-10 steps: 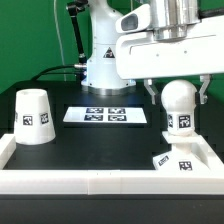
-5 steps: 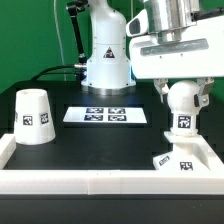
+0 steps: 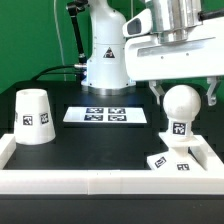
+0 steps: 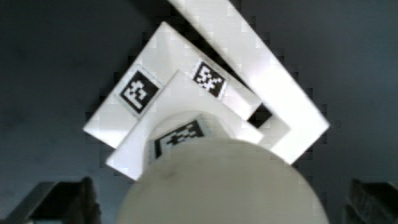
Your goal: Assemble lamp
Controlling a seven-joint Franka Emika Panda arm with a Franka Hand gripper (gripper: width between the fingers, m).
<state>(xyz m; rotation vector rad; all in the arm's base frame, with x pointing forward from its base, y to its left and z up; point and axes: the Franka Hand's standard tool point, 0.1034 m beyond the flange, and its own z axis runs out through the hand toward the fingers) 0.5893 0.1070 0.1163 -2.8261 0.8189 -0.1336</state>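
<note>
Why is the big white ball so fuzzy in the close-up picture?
Wrist view: the round white plastic bulb sits very near the lens, so it blurs, while the flat square white base behind looks sharper. Exterior view: both look a little soft but evenly lit.

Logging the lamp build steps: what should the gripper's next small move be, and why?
Probably close the jaws on the bulb to grip it. The gripper straddles it with jaws open and gaps either side, while the bulb stands upright, stem down on the base. Whether it is fully seated cannot be told.
</note>
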